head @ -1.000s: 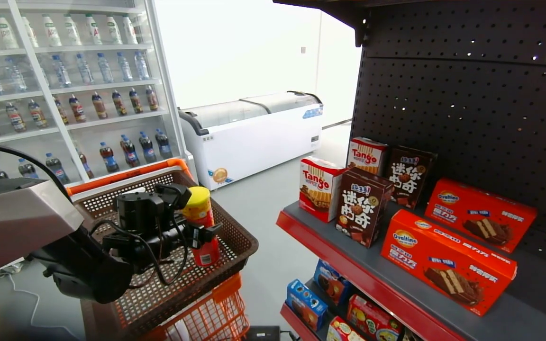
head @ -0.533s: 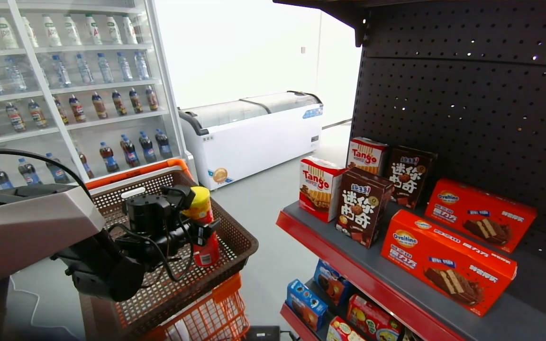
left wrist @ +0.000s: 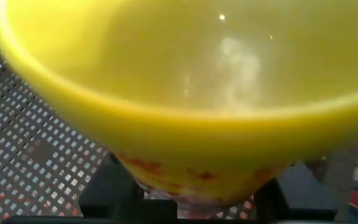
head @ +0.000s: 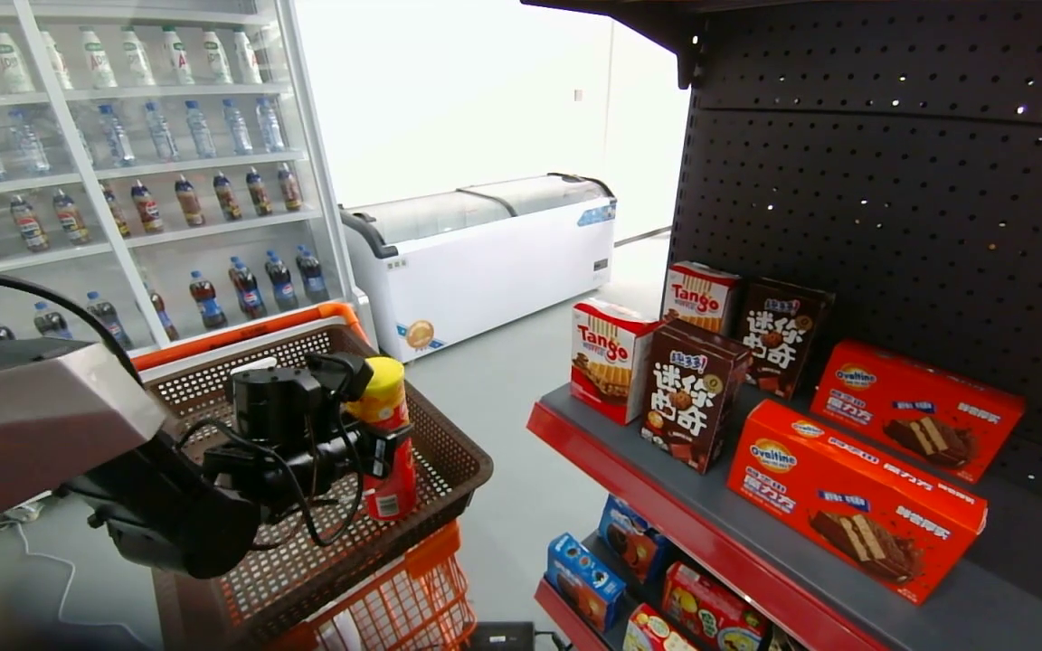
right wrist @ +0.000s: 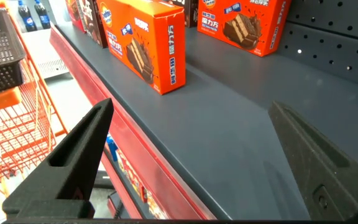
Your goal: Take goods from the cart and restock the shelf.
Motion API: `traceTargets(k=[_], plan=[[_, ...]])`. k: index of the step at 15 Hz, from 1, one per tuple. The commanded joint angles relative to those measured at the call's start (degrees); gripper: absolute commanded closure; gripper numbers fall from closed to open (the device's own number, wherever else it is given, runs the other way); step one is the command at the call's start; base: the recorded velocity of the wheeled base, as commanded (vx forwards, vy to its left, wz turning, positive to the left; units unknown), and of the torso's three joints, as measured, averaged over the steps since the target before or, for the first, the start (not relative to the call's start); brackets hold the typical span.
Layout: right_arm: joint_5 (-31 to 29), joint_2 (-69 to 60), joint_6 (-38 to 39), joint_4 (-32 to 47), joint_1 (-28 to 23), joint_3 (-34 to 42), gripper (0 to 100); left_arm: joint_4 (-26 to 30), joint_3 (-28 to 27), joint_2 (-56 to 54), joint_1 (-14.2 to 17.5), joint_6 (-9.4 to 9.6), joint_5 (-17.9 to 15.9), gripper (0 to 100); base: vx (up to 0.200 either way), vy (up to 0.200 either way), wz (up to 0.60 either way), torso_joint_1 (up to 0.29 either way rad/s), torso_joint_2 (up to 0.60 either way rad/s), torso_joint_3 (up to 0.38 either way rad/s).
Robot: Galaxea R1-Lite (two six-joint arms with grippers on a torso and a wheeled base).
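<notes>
- My left end effector (head: 383, 445) is inside the cart's (head: 450, 436) upper brown basket, on the left of the scene; it is clenched around the can (head: 392, 484), a finger pressed to either side of the red body below the yellow lid (head: 382, 378).
- In the left wrist view the lid (left wrist: 185, 93) is right up against the lens, and both dark fingers (left wrist: 112, 190) flank the can beneath it, with the basket mesh behind.
- The can is upright in the near right part of the basket; I cannot tell whether its base touches the mesh floor.
- A second, orange wire basket (head: 403, 604) hangs under the brown one.
- My right end effector (right wrist: 190, 107) is released, jaws spread wide with nothing between them; it hangs over a bare grey stretch of the shelf (right wrist: 229, 130).
- The shelf (head: 631, 445) is on the right, grey deck with a red front edge; from far to near it carries two wafer boxes (head: 611, 360), two brown boxes (head: 693, 398) and two orange boxes (head: 856, 499), in two rows.
- In the right wrist view the nearer orange box (right wrist: 145, 40) sits well apart from the open jaws.
- More packs (head: 586, 579) fill the lower shelf level.
- Far left is a drinks fridge (head: 123, 181); a chest freezer (head: 485, 258) stands beside it.
</notes>
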Motion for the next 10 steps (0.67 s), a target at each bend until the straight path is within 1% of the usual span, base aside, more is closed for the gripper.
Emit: traceTargets(k=[1, 2, 3, 4, 5, 6, 7, 8, 9, 10], plan=[[0.01, -0.02, -0.01, -0.01, -0.01, 0.0, 0, 2.24, 0.42, -11.25, -3.46, -0.14, -2.83, 100, 0.0, 0.0, 0.0, 0.0, 0.0, 0.0], [0.01, -0.02, -0.01, -0.01, -0.01, 0.0, 0, 2.42, 0.86, -14.59, -4.86, -0.14, -3.71, 100, 0.0, 0.0, 0.0, 0.0, 0.0, 0.0], [0.01, -0.02, -0.01, -0.01, -0.01, 0.0, 0, 4.97, 1.21, -19.25, -8.11, -0.23, -7.31, 100, 0.0, 0.0, 0.0, 0.0, 0.0, 0.0], [0.01, -0.02, -0.01, -0.01, -0.01, 0.0, 0, 6.11, 1.92, -22.15, -9.87, -0.4, -11.35, 100, 0.0, 0.0, 0.0, 0.0, 0.0, 0.0], [0.01, -0.02, -0.01, -0.01, -0.01, 0.0, 0, 7.07, 3.15, -25.84, -11.37, -0.66, -13.11, 100, 0.0, 0.0, 0.0, 0.0, 0.0, 0.0], [0.01, -0.02, -0.01, -0.01, -0.01, 0.0, 0, 7.69, 3.59, -27.25, -12.51, -0.66, -13.55, 100, 0.0, 0.0, 0.0, 0.0, 0.0, 0.0], [0.01, -0.02, -0.01, -0.01, -0.01, 0.0, 0, 9.1, 5.08, -29.53, -14.44, -2.16, -15.22, 100, 0.0, 0.0, 0.0, 0.0, 0.0, 0.0], [0.01, -0.02, -0.01, -0.01, -0.01, 0.0, 0, 9.27, 5.52, -30.32, -14.71, -2.86, -16.27, 100, 0.0, 0.0, 0.0, 0.0, 0.0, 0.0], [0.01, -0.02, -0.01, -0.01, -0.01, 0.0, 0, 9.36, 5.96, -30.76, -14.62, -3.13, -17.68, 100, 0.0, 0.0, 0.0, 0.0, 0.0, 0.0], [0.01, -0.02, -0.01, -0.01, -0.01, 0.0, 0, 9.36, 5.96, -30.76, -14.44, -3.13, -18.38, 100, 0.0, 0.0, 0.0, 0.0, 0.0, 0.0]])
